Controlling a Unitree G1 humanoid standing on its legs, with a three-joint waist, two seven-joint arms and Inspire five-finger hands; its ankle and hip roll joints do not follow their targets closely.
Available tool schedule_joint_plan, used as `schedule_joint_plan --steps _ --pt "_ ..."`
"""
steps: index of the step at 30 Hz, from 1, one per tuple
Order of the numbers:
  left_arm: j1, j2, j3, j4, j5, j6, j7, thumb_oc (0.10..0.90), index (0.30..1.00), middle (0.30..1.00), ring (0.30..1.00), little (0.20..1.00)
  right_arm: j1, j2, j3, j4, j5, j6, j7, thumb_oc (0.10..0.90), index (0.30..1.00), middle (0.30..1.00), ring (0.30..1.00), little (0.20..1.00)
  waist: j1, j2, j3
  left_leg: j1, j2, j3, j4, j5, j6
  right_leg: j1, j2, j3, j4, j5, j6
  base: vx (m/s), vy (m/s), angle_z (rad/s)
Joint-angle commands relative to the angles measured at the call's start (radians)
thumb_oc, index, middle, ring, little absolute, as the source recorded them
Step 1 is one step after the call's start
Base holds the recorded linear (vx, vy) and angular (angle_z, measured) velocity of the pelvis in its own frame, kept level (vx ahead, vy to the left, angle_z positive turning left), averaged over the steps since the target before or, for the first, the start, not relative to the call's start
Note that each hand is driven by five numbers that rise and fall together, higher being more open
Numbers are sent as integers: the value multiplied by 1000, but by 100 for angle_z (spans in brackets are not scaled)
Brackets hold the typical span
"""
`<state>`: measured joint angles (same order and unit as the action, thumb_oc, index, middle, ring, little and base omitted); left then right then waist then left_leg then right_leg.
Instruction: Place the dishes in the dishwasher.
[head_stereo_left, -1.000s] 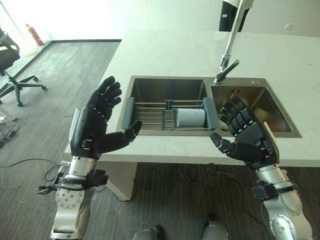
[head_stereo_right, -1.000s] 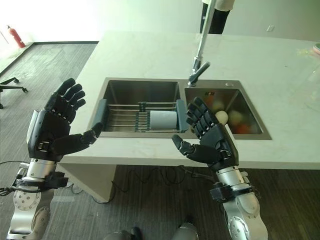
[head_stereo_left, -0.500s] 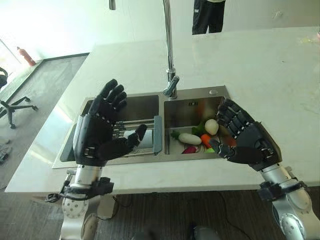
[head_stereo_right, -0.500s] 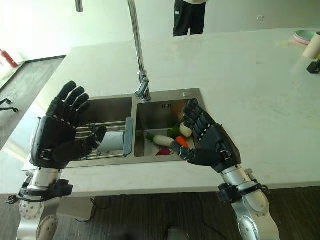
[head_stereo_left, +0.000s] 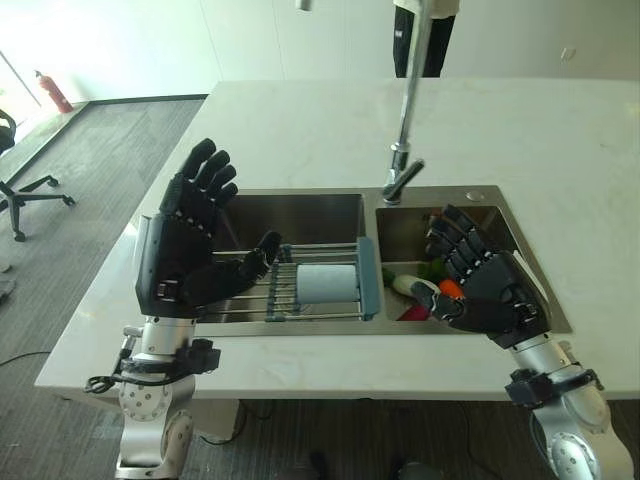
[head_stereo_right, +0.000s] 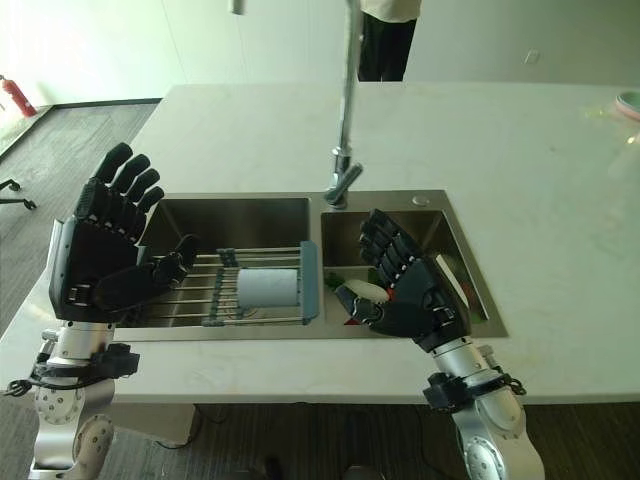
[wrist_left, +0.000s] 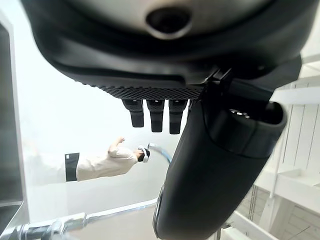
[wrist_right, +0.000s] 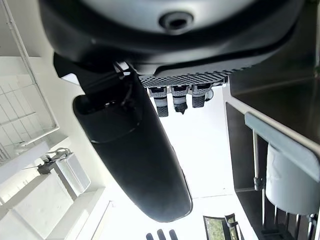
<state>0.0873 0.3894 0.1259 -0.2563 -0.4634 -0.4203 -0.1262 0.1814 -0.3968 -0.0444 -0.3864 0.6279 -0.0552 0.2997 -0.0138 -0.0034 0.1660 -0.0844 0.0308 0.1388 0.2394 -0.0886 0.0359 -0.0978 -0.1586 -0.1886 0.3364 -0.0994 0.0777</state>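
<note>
The work area is a pale stone counter (head_stereo_left: 300, 130) with a double steel sink (head_stereo_left: 300, 208) set near its front edge and a tall faucet (head_stereo_left: 405, 170) on the divider between the basins.

Check the hands first. Your left hand (head_stereo_left: 180, 255) is raised, fingers straight and spread, grasping nothing; it hangs above the left end of the left basin. Your right hand (head_stereo_left: 485, 285) is likewise released and empty, palm turned inward, held over the front of the right basin.

Outward from the left hand: a drying rack (head_stereo_left: 290, 285) with blue-grey end pieces spans the left basin. One white cup (head_stereo_left: 327, 283) lies on its side on the rack, just beside the rack's right end piece. Its long axis runs left to right, parallel to the counter's front edge. The cup sits between the two hands, somewhat nearer the left thumb than the right hand, which is separated from it by the divider.

Outward from the right hand: vegetables (head_stereo_left: 420, 285) lie on the right basin floor, partly hidden by the fingers.

Judgement: no dish is yet grasped. Use the left hand, approaching from the rack's left end along the cup's axis or from above across it. A person (head_stereo_left: 425, 35) stands beyond the counter's far edge.
</note>
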Motion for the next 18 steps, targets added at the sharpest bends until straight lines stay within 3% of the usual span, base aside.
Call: schedule_joint_plan --steps 1,8,9,16,18 --pt "-84 86 38 -92 104 -67 12 800 900 900 900 900 -104 -11 -34 -43 2 -105 24 800 900 900 900 900 34 -31 -38 -51 27 -61 61 -113 -56 8 -28 -33 -36 -52 66 -1 -217 -41" --pt "-92 179 19 -75 215 26 -31 800 900 900 900 900 -162 -62 -38 -49 23 -58 -15 800 900 900 900 900 30 -6 -67 -30 69 5 61 -128 -76 -3 -28 -40 -36 -75 67 25 -84 -12" --pt "-93 215 26 -64 213 72 -80 800 900 900 900 900 -154 -72 -45 -55 25 -45 -9 800 900 900 900 900 19 3 -77 -24 71 10 61 -133 -77 -2 -26 -36 -36 -77 66 21 -33 -18" --pt "-193 398 -32 6 273 224 -209 800 900 900 900 900 -182 -139 -53 -49 45 -22 -2 800 900 900 900 900 -29 40 -91 -4 88 43 61 -145 -82 -2 -25 -20 -36 -83 72 -6 4 -6" --pt "-226 438 -45 27 256 238 -223 800 900 900 900 900 -188 -155 -52 -48 48 -14 3 800 900 900 900 900 -38 46 -93 2 89 48 61 -147 -83 0 -25 -17 -36 -83 73 -7 13 2"
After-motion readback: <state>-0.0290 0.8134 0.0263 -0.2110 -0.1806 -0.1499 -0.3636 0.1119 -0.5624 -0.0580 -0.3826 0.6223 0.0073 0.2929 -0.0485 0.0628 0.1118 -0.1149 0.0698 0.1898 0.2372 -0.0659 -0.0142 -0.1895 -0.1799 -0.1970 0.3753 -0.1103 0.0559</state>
